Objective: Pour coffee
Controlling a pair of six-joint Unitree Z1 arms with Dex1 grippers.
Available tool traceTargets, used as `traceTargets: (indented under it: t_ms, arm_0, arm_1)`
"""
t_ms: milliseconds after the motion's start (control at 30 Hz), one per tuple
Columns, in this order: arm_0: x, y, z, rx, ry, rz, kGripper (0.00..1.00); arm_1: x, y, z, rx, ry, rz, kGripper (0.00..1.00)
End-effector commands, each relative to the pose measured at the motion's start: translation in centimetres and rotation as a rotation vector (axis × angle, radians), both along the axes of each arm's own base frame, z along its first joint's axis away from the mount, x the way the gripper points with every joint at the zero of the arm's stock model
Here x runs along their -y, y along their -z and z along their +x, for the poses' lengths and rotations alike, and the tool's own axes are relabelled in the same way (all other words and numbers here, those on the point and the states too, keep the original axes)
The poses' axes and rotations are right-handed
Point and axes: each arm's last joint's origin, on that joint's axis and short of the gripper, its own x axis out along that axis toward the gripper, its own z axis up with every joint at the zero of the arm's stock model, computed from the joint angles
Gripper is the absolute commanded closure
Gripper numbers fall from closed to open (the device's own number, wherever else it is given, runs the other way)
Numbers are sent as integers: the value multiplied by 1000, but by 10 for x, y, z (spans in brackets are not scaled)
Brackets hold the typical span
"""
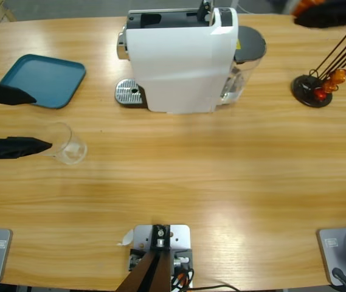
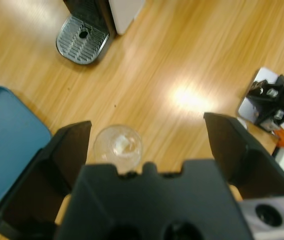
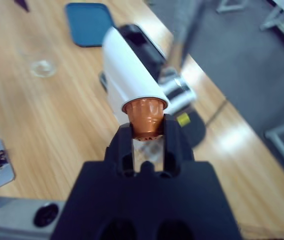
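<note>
Long wooden table [image 1: 221,176] under white coffee machine [image 1: 179,61], blue tray [image 1: 45,79].

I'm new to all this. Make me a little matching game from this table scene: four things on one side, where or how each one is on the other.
Things:
1. glass tumbler
2. orange capsule
3. blue tray
4. drip grate

Places or states:
A. pinched in the right gripper
B. at the foot of the white coffee machine
C. below the open jaws of the left gripper
D. lying bare near the table's far left

Pairs: 1-C, 2-A, 3-D, 4-B
</note>
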Motion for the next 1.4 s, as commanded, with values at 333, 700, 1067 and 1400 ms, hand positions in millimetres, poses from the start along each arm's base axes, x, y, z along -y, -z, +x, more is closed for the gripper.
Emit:
traceTargets:
  t_ms: [333, 700, 1067, 1400]
  arm_0:
    - [-12, 2, -17, -4, -16, -5, 27]
    - [-13, 1, -16, 1, -24, -8, 27]
    - [-10, 4, -13, -14, -24, 4, 27]
    - [-12, 5, -12, -14, -38, 5, 27]
  arm_1:
    - [-169, 5, 95, -91, -445, -182, 1000]
    - [-170, 36, 150, -106, -346, -263, 1000]
    - [-159, 42, 165, -107, -331, -283, 1000]
    - [-166, 62, 175, -136, -331, -318, 1000]
